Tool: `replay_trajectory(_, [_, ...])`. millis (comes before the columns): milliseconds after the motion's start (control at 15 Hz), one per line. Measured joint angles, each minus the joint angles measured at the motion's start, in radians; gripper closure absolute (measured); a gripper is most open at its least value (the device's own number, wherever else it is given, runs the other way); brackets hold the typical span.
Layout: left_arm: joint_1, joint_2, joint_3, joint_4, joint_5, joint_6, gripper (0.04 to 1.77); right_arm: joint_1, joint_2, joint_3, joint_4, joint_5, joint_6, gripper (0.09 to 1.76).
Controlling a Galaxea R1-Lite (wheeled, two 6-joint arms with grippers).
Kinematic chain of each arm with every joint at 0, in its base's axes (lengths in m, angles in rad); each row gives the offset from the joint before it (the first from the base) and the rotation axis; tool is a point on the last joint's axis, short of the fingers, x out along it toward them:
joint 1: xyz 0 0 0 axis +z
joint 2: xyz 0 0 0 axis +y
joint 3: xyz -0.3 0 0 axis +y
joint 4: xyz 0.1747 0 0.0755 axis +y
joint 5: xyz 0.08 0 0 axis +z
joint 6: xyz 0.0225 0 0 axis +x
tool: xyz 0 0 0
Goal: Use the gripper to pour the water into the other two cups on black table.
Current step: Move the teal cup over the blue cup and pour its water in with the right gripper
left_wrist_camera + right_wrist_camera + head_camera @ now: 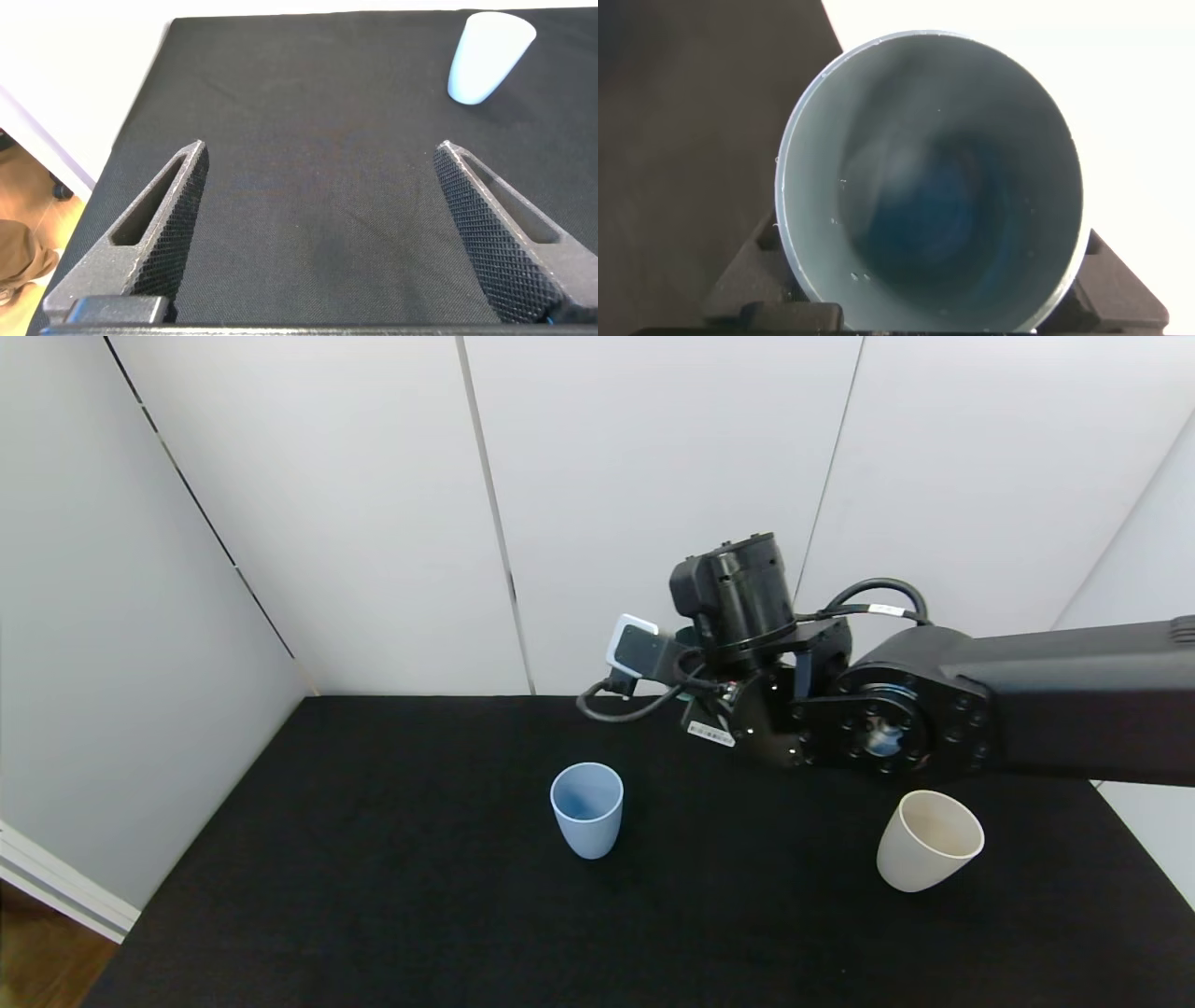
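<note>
The light blue cup (586, 807) stands upright near the middle of the black table (373, 915). The cream-beige cup (929, 840) stands upright to the right, below my right arm. My right gripper (693, 672) hovers above the table's far edge, behind and right of the blue cup. It is shut on the teal-green tumbler (934, 177), of which only a sliver (686, 637) shows in the head view. Small drops of water (859, 275) cling to its inner wall. My left gripper (322, 147) is open and empty over bare table, with the light blue cup (488, 56) farther off.
White wall panels (653, 476) close off the back of the table, and a grey wall (112, 663) stands on the left. The table's left edge drops to a wooden floor (37, 961). My right forearm (1074, 709) spans the space above the cream cup.
</note>
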Motion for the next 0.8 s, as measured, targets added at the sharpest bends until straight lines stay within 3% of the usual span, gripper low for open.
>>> replay_trajectory(267, [0.000, 0.000, 0.000, 0.000, 0.000, 0.000, 0.09, 0.049, 0.092, -0.087, -0.004, -0.056, -0.135, 0.64])
replay_trajectory(800, [0.000, 0.000, 0.000, 0.000, 0.000, 0.000, 0.09, 0.084, 0.148, -0.114, -0.004, -0.072, -0.330, 0.64])
